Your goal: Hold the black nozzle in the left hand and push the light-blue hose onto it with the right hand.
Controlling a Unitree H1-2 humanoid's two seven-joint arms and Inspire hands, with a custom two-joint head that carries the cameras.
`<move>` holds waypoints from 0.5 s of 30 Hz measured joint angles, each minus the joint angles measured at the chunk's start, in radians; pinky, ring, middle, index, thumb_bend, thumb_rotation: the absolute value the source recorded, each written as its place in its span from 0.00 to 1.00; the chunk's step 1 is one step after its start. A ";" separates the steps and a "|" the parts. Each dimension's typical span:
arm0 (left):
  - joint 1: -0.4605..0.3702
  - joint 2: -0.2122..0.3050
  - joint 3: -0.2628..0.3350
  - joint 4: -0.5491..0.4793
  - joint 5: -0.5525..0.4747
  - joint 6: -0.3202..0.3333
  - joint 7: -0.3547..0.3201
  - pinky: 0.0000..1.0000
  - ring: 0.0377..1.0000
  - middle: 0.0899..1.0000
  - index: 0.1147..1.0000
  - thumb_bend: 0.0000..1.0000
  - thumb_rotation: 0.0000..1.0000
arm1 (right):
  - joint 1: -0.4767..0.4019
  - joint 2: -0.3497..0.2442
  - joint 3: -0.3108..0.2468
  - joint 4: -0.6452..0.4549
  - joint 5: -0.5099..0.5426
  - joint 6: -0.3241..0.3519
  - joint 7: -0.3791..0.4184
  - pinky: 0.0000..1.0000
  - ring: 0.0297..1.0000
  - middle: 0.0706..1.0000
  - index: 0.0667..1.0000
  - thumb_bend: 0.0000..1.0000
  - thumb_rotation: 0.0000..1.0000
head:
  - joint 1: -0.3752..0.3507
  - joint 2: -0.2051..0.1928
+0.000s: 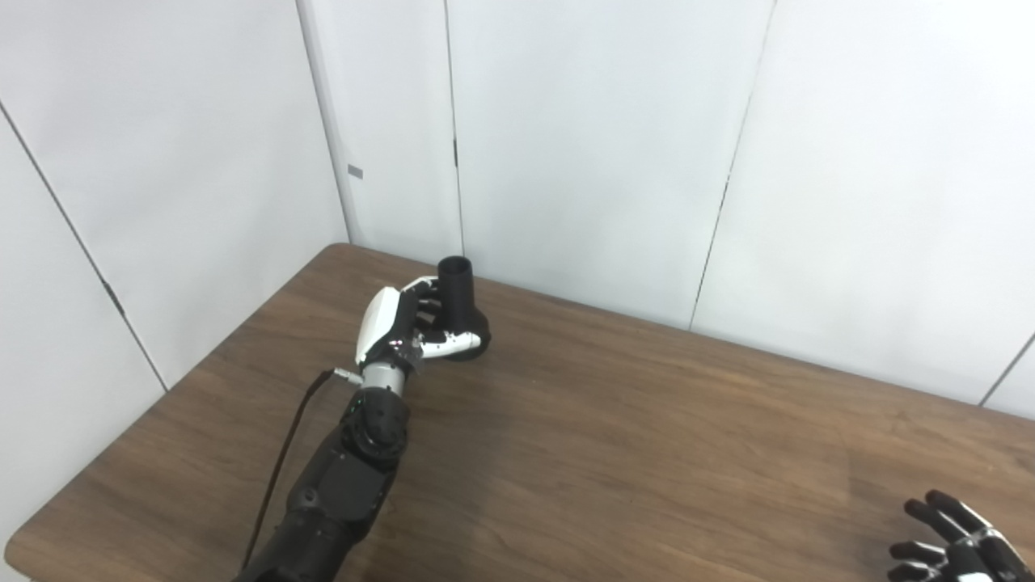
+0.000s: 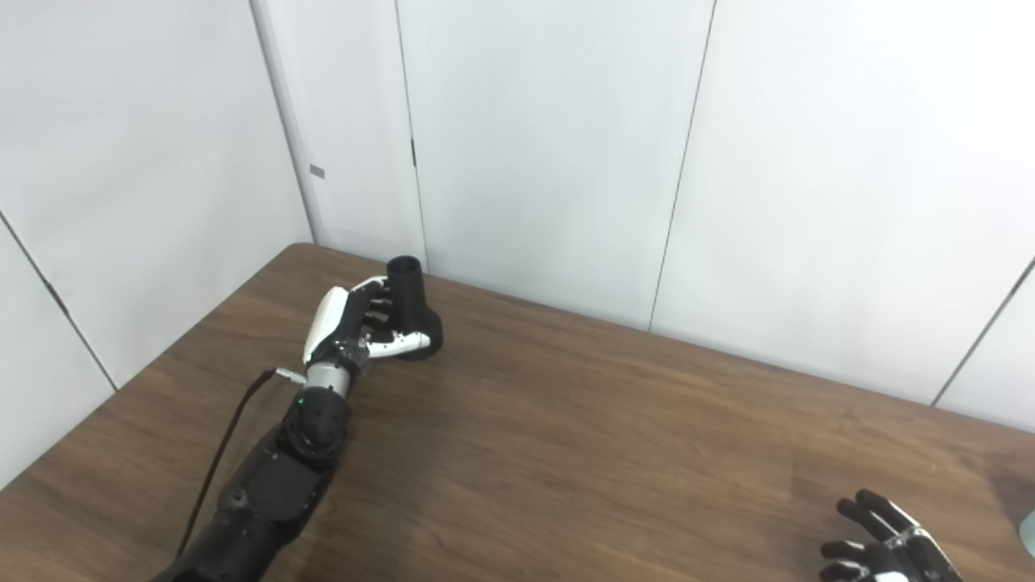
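Note:
The black nozzle stands upright on the brown table near its far left corner, open tube end up. My left hand is wrapped around it, thumb across the front of its base and fingers behind its neck. My right hand is at the bottom right corner, low over the table, fingers spread and holding nothing. A pale blue sliver shows at the right edge of the right eye view; it may be the hose, but too little is visible to tell.
White wall panels run close behind the table's far edge and along its left side. A black cable hangs along my left forearm. The table's left edge lies well to the left of that arm.

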 measured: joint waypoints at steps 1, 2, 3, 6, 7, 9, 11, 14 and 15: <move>-0.002 0.000 -0.001 0.007 0.000 -0.005 0.002 0.63 0.71 0.74 0.74 0.83 0.19 | 0.002 0.001 0.001 -0.008 0.000 0.011 -0.003 0.39 0.51 0.71 0.70 0.58 0.42 | -0.002 0.002; -0.004 0.000 -0.001 0.014 0.000 -0.010 0.005 0.63 0.71 0.74 0.74 0.83 0.20 | 0.003 0.001 0.001 -0.015 -0.002 0.020 -0.005 0.39 0.52 0.71 0.70 0.58 0.42 | -0.002 0.002; -0.006 0.000 -0.002 0.024 0.000 -0.016 0.009 0.64 0.72 0.74 0.74 0.83 0.19 | 0.007 0.002 0.002 -0.021 -0.003 0.024 -0.007 0.39 0.52 0.72 0.70 0.58 0.42 | -0.005 0.003; -0.013 0.001 -0.002 0.043 0.000 -0.034 0.018 0.65 0.73 0.75 0.75 0.83 0.20 | 0.015 0.008 0.002 -0.034 -0.003 0.036 -0.011 0.39 0.52 0.71 0.71 0.56 0.42 | -0.006 0.006; -0.015 0.001 -0.004 0.049 0.000 -0.038 0.021 0.65 0.73 0.75 0.75 0.83 0.21 | 0.017 0.009 0.002 -0.039 -0.003 0.040 -0.012 0.39 0.52 0.71 0.71 0.56 0.42 | -0.008 0.008; -0.022 0.003 -0.010 0.066 0.003 -0.043 0.027 0.64 0.73 0.75 0.75 0.83 0.22 | 0.022 0.012 0.003 -0.054 -0.004 0.055 -0.015 0.39 0.52 0.72 0.72 0.56 0.42 | -0.008 0.009; -0.026 0.004 -0.013 0.070 0.004 -0.046 0.029 0.61 0.70 0.72 0.73 0.81 0.19 | 0.029 0.016 0.003 -0.062 -0.004 0.061 -0.017 0.39 0.52 0.72 0.73 0.54 0.41 | -0.009 0.011; -0.030 0.002 -0.005 0.075 -0.010 -0.047 0.031 0.51 0.60 0.63 0.64 0.74 0.08 | 0.035 0.018 0.003 -0.074 -0.004 0.071 -0.018 0.39 0.52 0.73 0.74 0.52 0.41 | -0.011 0.012; -0.031 -0.002 0.003 0.075 -0.022 -0.046 0.033 0.50 0.58 0.61 0.62 0.72 0.06 | 0.036 0.018 0.003 -0.078 -0.004 0.076 -0.018 0.39 0.52 0.73 0.74 0.51 0.41 | -0.012 0.014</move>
